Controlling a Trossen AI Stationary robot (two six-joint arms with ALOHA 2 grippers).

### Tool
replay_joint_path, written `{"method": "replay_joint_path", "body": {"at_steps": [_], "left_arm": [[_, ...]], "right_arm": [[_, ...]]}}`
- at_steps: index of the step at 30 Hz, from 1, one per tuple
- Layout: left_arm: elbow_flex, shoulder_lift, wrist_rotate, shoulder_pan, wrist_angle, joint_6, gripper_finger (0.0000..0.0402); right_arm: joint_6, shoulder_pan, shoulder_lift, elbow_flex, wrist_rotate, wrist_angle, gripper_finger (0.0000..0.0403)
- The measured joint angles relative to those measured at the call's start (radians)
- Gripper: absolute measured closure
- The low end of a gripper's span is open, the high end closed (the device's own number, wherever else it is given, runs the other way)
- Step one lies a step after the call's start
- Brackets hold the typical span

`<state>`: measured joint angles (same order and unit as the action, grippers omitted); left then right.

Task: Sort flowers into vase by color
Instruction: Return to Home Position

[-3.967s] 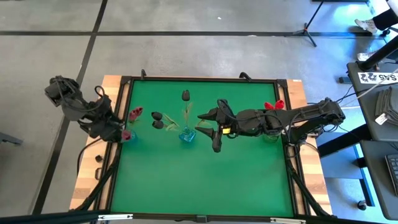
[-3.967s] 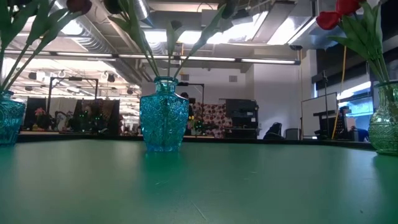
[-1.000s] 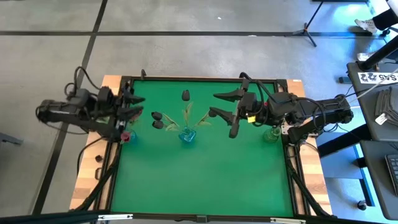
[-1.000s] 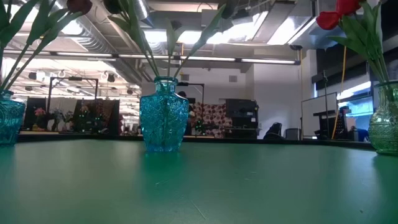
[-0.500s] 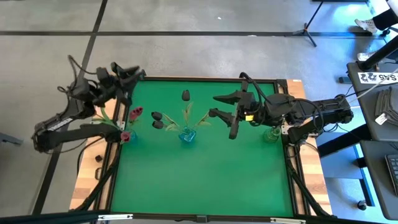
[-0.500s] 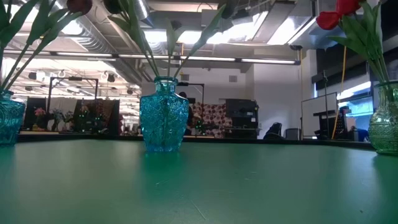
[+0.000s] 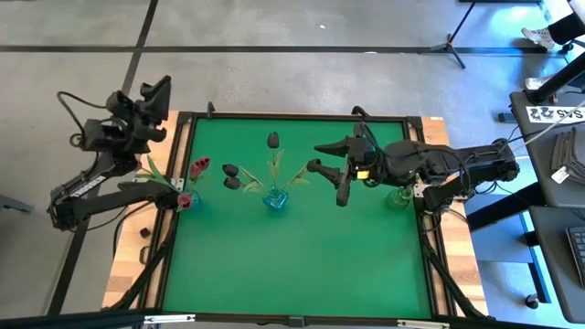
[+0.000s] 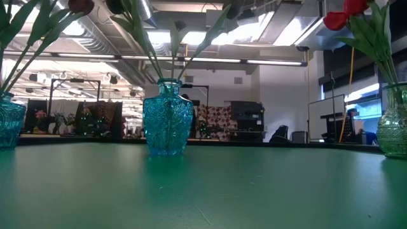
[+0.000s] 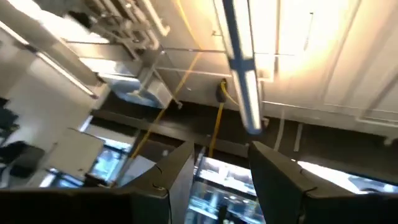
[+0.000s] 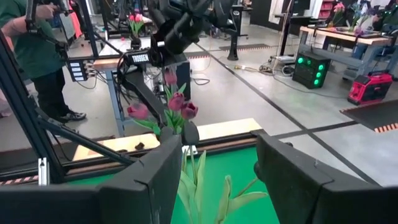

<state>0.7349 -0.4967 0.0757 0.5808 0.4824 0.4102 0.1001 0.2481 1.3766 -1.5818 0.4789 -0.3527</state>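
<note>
1. Left end effector, in the high view, hangs raised beyond the left edge of the bench, clear of everything. The right end effector hovers over the green top, just right of the middle vase, carrying nothing. Pink tulips stand in the left vase and dark tulips in the middle one. No flower lies loose, so the sorting looks done and only pulling the arms back remains.
2. Low view: neither arm shows. Stems fan out of the middle vase, and red tulips rise from the right vase at the picture's edge.
3. Left wrist view: this arm's fingers stand apart, with only windows and a dark beam between them.
4. Right wrist view: these fingers are also spread and empty. The pink tulips show in the gap, with the left arm behind them and a person in the room beyond.
5. Handling, as a judgement: the flowers look very light, with thin stems that would bend and slip. A pinch at mid-stem, below the soft head, would suit best. The vases look easy to tip if a stem is dragged.
</note>
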Motion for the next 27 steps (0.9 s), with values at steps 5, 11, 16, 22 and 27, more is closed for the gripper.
{"method": "replay_joint_path", "body": {"at_steps": [5, 11, 16, 22, 27], "left_arm": [[0.001, 0.004, -0.167, -0.014, 0.044, 0.023, 0.0250], [-0.001, -0.036, -0.369, -0.151, 0.054, 0.110, 0.0250], [0.001, -0.031, -0.371, -0.341, 0.103, 0.049, 0.0250], [0.000, -0.061, -0.324, -0.577, 0.086, -0.049, 0.0250], [0.000, -0.097, -0.332, -0.778, 0.087, -0.103, 0.0250]], "right_arm": [[0.000, 0.002, 0.000, 0.000, 0.000, 0.000, 0.0194], [0.000, 0.002, 0.000, 0.000, 0.000, -0.010, 0.0194], [0.027, 0.001, 0.000, 0.000, -0.030, -0.011, 0.0194], [0.092, 0.002, 0.000, 0.000, -0.085, -0.020, 0.0194], [0.129, 0.012, 0.000, 0.000, -0.115, -0.022, 0.0194]]}}
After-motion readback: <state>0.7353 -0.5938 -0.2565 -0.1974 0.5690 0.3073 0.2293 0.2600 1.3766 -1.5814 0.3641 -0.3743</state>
